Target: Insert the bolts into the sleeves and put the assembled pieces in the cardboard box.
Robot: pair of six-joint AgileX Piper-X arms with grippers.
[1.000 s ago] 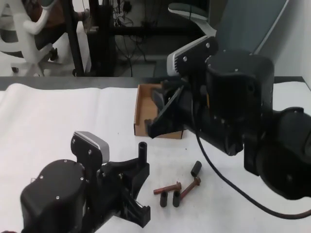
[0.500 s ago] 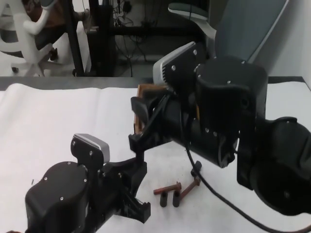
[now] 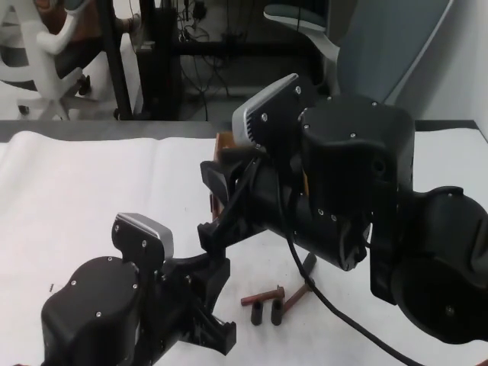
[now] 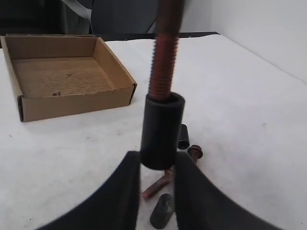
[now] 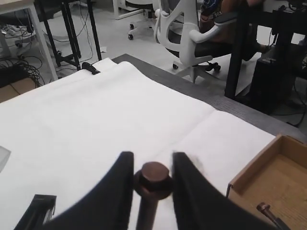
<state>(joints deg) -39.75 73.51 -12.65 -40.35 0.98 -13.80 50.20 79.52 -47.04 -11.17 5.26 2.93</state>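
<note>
My left gripper (image 4: 157,160) is shut on a black sleeve (image 4: 162,129), held upright above the white bench. A copper bolt (image 4: 165,57) comes down from above, and its threaded end sits in the sleeve's open top. My right gripper (image 5: 152,157) is shut on that bolt's head (image 5: 152,175). In the high view the right arm (image 3: 343,175) hangs over the left gripper (image 3: 217,267) and hides the sleeve. The cardboard box (image 4: 115,72) lies beyond the sleeve; the right wrist view shows a bolt (image 5: 266,211) lying inside the box (image 5: 240,184).
Loose parts lie on the cloth just past the left gripper: two copper bolts (image 3: 263,296) (image 3: 299,292) and three black sleeves (image 3: 258,311) (image 3: 276,313) (image 3: 307,263). Chairs and desk legs stand behind the bench's far edge.
The right arm has swung left and down from over the box to above the left gripper, bringing the bolt to the sleeve's top. The left arm has barely moved.
</note>
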